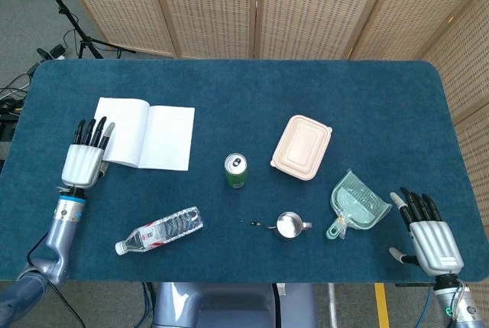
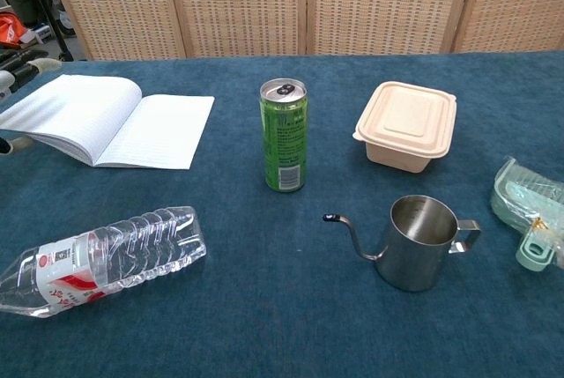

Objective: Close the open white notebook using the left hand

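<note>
Two failure modes worth flagging. The white notebook (image 1: pixel 145 134) lies open with its left half lifted off the worktop (image 1: pixel 252 83), far-left area, spine roughly down the middle. The left hand (image 1: pixel 84 161) sits at its left page edge with fingers extended and apart, holding the notebook's left half between thumb and fingers; fingertips look to be at or just over the page margin.

Risk 1: the fingers ride on top of the page rather than getting beneath it, so a sweep rightward just shoves the whole notebook across the cloth instead of folding it. Nothing pins the right half down.

Risk 2: only a few loose sheets get lifted, not the cover, leaving it half-closed or creasing pages.

A slide to the right could carry it toward the green can (image 1: pixel 235 170); they're apart for now. The plastic bottle (image 1: pixel 160 230) lies nearer the robot, out of the likely path.

The right hand (image 1: pixel 428 235) rests open at the near-right edge, fingers spread, holding nothing, uninvolved.
</note>
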{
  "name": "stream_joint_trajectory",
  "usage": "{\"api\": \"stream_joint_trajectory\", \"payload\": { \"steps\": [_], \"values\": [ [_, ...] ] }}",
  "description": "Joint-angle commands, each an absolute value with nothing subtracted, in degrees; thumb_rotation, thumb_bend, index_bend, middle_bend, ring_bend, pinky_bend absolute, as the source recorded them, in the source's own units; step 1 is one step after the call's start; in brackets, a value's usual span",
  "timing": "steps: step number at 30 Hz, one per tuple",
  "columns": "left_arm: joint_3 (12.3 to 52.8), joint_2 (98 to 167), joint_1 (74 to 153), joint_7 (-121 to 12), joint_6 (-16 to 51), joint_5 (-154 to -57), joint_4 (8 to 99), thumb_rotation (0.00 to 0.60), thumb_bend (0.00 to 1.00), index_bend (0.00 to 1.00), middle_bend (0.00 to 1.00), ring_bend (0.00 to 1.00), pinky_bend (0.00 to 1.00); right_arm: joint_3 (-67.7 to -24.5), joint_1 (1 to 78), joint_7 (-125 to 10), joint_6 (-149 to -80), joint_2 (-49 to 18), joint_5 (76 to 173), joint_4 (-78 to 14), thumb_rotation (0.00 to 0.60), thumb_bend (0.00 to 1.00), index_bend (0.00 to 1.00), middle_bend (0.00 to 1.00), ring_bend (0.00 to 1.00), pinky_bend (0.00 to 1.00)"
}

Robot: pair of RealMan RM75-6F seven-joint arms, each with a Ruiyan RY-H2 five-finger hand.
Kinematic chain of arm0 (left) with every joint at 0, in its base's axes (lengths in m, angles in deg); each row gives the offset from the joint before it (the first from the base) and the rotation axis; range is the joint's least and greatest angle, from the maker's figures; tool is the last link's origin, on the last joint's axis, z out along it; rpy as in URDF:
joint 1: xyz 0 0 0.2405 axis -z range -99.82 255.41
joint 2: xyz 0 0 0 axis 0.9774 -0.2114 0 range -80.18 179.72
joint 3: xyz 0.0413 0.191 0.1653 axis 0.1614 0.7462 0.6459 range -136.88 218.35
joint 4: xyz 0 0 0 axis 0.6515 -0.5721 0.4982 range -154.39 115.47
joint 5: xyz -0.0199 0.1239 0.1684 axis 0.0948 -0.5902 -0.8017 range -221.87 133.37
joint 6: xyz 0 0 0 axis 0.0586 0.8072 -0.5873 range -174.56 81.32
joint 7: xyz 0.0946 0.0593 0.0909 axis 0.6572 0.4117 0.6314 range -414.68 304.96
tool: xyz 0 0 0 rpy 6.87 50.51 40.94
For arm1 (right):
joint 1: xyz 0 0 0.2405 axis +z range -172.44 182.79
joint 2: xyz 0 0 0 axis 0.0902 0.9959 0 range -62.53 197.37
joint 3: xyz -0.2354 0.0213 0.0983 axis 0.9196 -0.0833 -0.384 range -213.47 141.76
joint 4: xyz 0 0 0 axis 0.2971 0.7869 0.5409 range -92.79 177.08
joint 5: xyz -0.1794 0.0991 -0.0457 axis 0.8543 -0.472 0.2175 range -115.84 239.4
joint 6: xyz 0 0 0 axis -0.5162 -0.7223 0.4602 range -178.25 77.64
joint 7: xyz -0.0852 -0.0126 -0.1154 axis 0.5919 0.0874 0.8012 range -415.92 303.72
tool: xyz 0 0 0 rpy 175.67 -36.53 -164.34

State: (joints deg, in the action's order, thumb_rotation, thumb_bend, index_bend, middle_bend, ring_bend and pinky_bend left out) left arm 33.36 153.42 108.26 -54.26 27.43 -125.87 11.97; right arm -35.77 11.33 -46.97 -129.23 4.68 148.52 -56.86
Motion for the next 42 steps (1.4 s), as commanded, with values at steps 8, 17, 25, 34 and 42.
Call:
{"api": "stream_joint_trajectory", "payload": {
  "steps": [8,17,25,34,42],
  "values": [
    [30.66,155.94,110.01,-59.28,36.72,-127.17,10.41,0.6,0.26,0.0,0.0,0.0,0.0,-35.68,11.32,-46.85,-129.24,4.66,148.68,-56.94,0.6,0.0,0.0,0.0,0.0,0.0],
    [29.65,157.02,111.04,-61.42,39.25,-127.33,11.29,0.6,0.05,0.0,0.0,0.0,0.0,-35.77,11.26,-47.11,-129.38,4.8,148.62,-56.93,0.6,0.0,0.0,0.0,0.0,0.0],
    [29.89,155.94,109.35,-63.39,41.07,-127.34,14.85,0.6,0.0,0.0,0.0,0.0,0.0,-35.85,11.23,-47.68,-129.41,5.0,148.5,-56.73,0.6,0.0,0.0,0.0,0.0,0.0],
    [36.0,139.81,99.81,-55.29,38.72,-126.44,41.2,0.6,0.0,0.0,0.0,0.0,0.0,-36.09,11.22,-47.71,-129.33,5.11,147.91,-56.68,0.6,0.0,0.0,0.0,0.0,0.0],
    [41.98,123.49,93.08,-40.81,35.67,-122.33,68.66,0.6,0.0,0.0,0.0,0.0,0.0,-36.4,10.99,-47.35,-129.75,5.26,147.34,-56.82,0.6,0.0,0.0,0.0,0.0,0.0]
  ]
}}
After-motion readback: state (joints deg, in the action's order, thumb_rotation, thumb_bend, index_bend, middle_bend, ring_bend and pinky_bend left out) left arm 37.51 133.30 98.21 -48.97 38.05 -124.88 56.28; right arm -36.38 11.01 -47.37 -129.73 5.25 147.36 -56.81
